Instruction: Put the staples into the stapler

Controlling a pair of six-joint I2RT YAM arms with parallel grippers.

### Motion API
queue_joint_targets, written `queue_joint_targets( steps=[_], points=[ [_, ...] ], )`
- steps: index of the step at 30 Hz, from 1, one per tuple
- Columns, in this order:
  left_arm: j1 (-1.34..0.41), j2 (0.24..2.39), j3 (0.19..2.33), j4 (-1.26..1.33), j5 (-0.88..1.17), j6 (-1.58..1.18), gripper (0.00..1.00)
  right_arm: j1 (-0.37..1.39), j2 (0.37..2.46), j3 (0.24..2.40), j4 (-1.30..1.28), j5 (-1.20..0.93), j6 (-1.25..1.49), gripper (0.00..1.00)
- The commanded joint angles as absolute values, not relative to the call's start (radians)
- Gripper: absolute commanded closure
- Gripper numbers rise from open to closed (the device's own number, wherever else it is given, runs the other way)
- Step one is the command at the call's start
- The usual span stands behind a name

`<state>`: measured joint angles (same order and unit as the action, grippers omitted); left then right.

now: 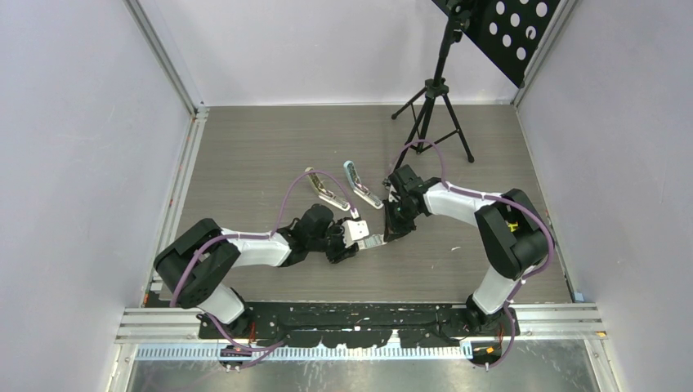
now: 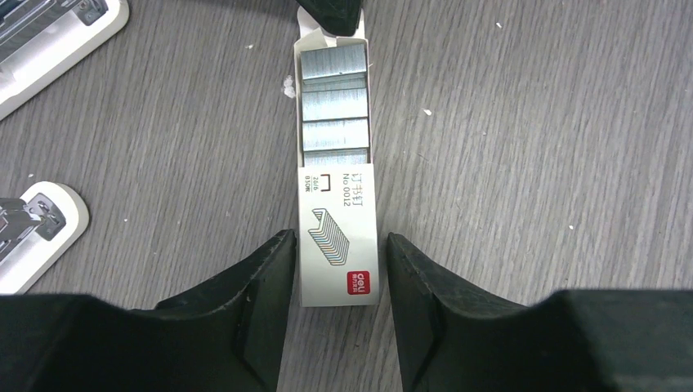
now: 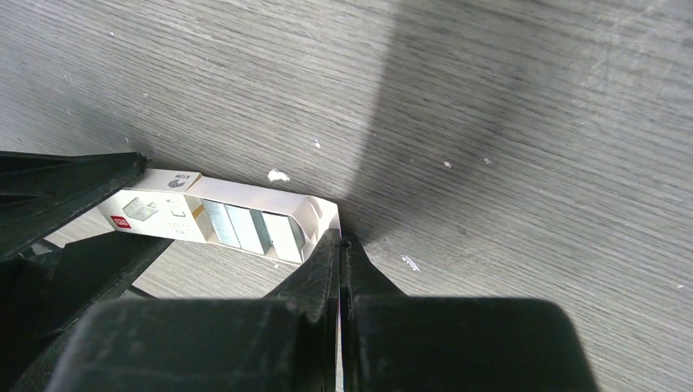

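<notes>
Staples box [image 2: 335, 196], likely light and crushable, mid-counter [image 1: 245, 147]: left hand [image 2: 339, 238] part-open astride its long sides; right hand [image 3: 341, 238] pinching its end flap.

Count: one staple box [image 2: 339, 196] between the left claw [image 2: 337, 245] fingers, with at least three staple strips [image 2: 333, 135] showing inside. Two staplers sit behind that claw: near stapler [image 2: 33, 237] and far stapler [image 2: 49, 41].

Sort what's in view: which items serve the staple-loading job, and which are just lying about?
Job: staple box, staple strips, left-hand open stapler, right-hand open stapler.
Lying about: tripod stand, perforated black panel.
</notes>
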<state>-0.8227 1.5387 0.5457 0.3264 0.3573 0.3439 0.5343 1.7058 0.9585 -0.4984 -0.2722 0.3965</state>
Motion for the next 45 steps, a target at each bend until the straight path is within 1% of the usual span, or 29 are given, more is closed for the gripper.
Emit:
queue_joint_targets(
  steps=[1, 3, 5, 8, 9, 13, 15, 19, 21, 22, 28, 34, 36, 40, 43, 45],
  points=[
    [-0.821, 1.551, 0.531, 0.27, 0.336, 0.347, 0.52, 0.529, 1.676, 0.942, -0.524, -0.234, 0.375, 1.0],
    [-0.821, 1.55, 0.531, 0.27, 0.336, 0.347, 0.51, 0.529, 1.671, 0.945, -0.529, -0.238, 0.37, 0.99],
    [-0.821, 1.549, 0.531, 0.27, 0.336, 0.346, 0.49, 0.529, 1.66, 0.949, -0.533, -0.243, 0.37, 0.94],
    [-0.821, 1.543, 0.529, 0.274, 0.331, 0.343, 0.4, 0.53, 1.635, 0.962, -0.543, -0.251, 0.37, 0.85],
    [-0.821, 1.539, 0.527, 0.278, 0.328, 0.341, 0.37, 0.53, 1.625, 0.966, -0.548, -0.249, 0.371, 0.84],
    [-0.821, 1.512, 0.528, 0.279, 0.309, 0.33, 0.28, 0.531, 1.59, 0.984, -0.568, -0.233, 0.375, 0.77],
    [-0.821, 1.492, 0.528, 0.278, 0.293, 0.317, 0.23, 0.532, 1.572, 0.991, -0.578, -0.218, 0.382, 0.71],
    [-0.821, 1.426, 0.524, 0.278, 0.236, 0.279, 0.1, 0.549, 1.523, 1.002, -0.589, -0.155, 0.406, 0.66],
    [-0.821, 1.379, 0.521, 0.279, 0.186, 0.237, 0.02, 0.571, 1.498, 1.008, -0.591, -0.116, 0.422, 0.65],
    [-0.821, 1.353, 0.522, 0.277, 0.158, 0.213, 0.01, 0.589, 1.483, 1.009, -0.59, -0.093, 0.431, 0.65],
    [-0.82, 1.14, 0.574, 0.138, -0.008, 0.069, 0.0, 0.717, 1.487, 1.029, -0.577, 0.099, 0.48, 0.64],
    [-0.818, 0.964, 0.725, -0.198, -0.315, -0.087, 0.0, 0.78, 1.573, 1.07, -0.578, 0.169, 0.499, 0.63],
    [-0.814, 0.922, 0.797, -0.329, -0.399, -0.093, 0.0, 0.795, 1.594, 1.085, -0.582, 0.184, 0.499, 0.65],
    [-0.798, 0.877, 0.927, -0.531, -0.433, -0.045, 0.0, 0.807, 1.648, 1.107, -0.587, 0.194, 0.504, 0.68],
    [-0.796, 0.854, 0.957, -0.573, -0.447, 0.044, 0.0, 0.809, 1.672, 1.112, -0.586, 0.204, 0.507, 0.7],
    [-0.796, 0.842, 0.934, -0.539, -0.473, 0.088, 0.0, 0.809, 1.685, 1.117, -0.587, 0.206, 0.509, 0.71]
  ],
)
